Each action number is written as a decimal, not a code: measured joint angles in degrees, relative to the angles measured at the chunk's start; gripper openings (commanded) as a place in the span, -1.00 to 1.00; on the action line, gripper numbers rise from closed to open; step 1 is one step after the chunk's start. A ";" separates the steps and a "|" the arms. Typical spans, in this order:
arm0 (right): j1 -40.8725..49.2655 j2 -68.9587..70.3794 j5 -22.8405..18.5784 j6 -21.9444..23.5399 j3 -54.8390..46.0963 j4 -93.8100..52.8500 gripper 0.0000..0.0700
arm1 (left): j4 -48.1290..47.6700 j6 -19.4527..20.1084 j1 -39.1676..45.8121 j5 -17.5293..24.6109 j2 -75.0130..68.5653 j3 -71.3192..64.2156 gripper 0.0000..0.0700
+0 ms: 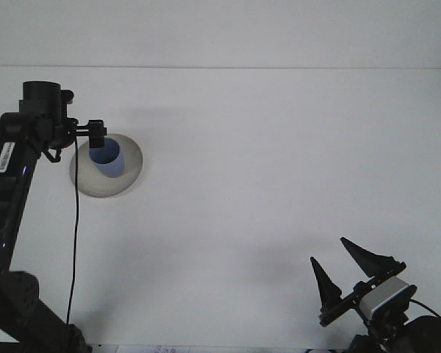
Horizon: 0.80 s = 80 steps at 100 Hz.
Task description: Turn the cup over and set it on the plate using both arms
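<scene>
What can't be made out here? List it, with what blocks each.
- Left gripper, front view: its own dark body hides how the jaws stand and whether they touch the blue cup.
- Plate: left rim covered by the left arm and its cable.
- Cup: whether it rests on the plate or is held above it is unclear from this angle.
- Right gripper: jaws apart; the arm behind it is cut off by the bottom edge.

Right gripper [344, 271] open, low
</scene>
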 measured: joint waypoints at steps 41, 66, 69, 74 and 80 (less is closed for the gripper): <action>0.04 0.00 12.24 -0.09 0.00 -0.48 0.40 | 8.13 -3.39 -5.27 8.96 -39.74 -13.25 0.66; 0.04 0.02 16.66 1.44 0.00 -4.72 0.40 | 20.52 -11.52 -13.35 12.24 -64.46 -45.99 0.66; 0.04 0.00 16.63 1.60 0.00 -5.07 0.40 | 21.38 -12.44 -13.79 12.26 -67.14 -49.86 0.66; 0.11 0.02 16.57 2.08 0.00 -5.51 0.40 | 22.47 -13.75 -14.25 12.28 -71.19 -55.87 0.66; 0.11 0.00 16.57 2.67 0.00 -5.81 0.40 | 23.10 -14.73 -14.43 12.28 -74.90 -61.55 0.66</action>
